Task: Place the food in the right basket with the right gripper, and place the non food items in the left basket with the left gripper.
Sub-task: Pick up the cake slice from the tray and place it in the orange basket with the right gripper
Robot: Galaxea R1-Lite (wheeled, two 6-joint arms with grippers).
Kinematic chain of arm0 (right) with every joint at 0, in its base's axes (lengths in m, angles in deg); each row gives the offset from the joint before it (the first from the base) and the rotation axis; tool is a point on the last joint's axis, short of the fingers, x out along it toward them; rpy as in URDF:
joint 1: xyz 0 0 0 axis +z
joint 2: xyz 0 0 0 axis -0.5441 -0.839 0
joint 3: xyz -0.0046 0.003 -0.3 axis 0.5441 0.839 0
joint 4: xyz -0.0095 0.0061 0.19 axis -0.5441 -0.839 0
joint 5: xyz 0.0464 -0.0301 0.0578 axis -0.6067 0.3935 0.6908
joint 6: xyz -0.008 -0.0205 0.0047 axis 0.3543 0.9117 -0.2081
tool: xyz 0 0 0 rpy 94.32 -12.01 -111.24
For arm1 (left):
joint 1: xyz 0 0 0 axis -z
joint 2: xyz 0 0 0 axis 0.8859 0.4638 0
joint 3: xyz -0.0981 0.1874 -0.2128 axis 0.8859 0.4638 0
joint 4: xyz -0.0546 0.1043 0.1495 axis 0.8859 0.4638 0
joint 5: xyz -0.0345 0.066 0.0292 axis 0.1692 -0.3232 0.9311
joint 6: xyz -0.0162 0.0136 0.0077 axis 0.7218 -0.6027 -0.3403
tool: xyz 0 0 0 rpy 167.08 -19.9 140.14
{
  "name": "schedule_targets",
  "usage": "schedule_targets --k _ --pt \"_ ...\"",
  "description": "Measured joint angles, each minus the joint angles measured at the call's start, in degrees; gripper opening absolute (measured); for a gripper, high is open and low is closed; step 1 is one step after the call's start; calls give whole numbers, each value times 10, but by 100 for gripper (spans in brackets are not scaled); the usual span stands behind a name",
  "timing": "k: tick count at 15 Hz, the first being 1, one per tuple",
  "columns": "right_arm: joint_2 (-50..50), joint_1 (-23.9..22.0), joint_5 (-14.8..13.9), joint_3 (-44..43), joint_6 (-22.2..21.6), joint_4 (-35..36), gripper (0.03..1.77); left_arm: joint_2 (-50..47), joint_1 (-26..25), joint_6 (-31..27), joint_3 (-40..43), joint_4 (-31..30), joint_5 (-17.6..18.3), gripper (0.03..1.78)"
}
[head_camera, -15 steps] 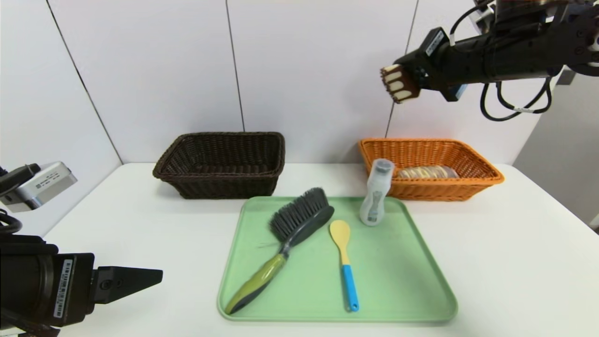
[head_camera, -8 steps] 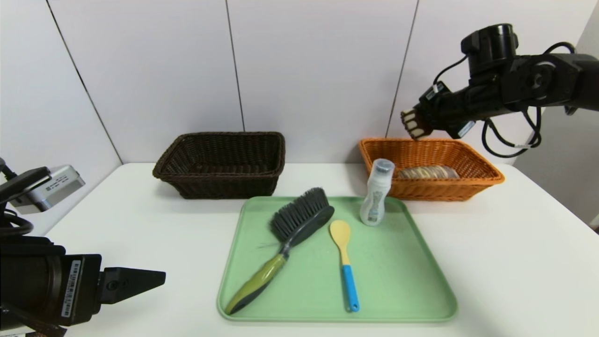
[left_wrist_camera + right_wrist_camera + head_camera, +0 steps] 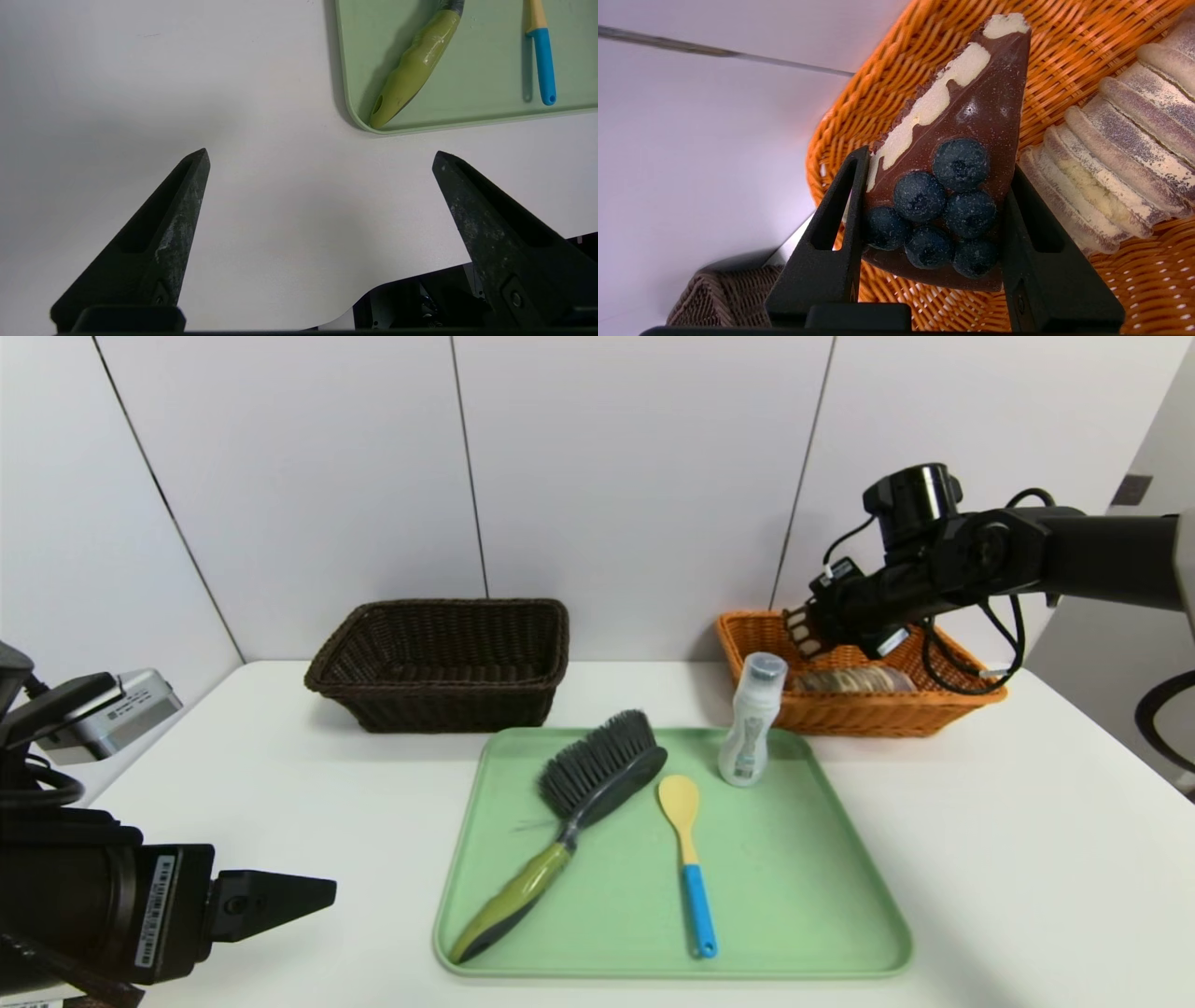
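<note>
Right gripper (image 3: 934,172), upper right of the head view: jaws part-open, closed on both sides of the blueberry-topped chocolate cake wedge (image 3: 971,112). Wedge hangs over the orange wicker basket (image 3: 887,728), at its left end. Braided loaf (image 3: 1120,163) lies in that basket, to the right of the wedge in the head view.

Step in hand, as judged: delivering the last food item. Next move calls for a slight lowering into the space beside the loaf, then spreading the jaws. Risks: wedge catching the rim or landing on the loaf.

White bottle (image 3: 750,723) stands close in front of the orange basket, upper right of the green tray (image 3: 803,896); a low sweep could knock it.

Left gripper (image 3: 321,158), lower left of the head view: jaws wide apart, nothing between them, idle. Non-food still to sort: bottle, grey-bristled brush (image 3: 611,784) at tray left, yellow spoon with blue handle (image 3: 695,896) mid-tray. Dark brown wicker basket (image 3: 448,705), upper left of centre, awaits them.
</note>
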Motion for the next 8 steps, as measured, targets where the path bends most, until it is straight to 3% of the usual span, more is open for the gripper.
schedule_targets --k 4,8 --pt "-15 -7 0 0 0 3 81 7 0 0 0 -8 0 169" --pt "-22 -10 -1 0 2 6 116 13 0 0 -1 -10 0 169"
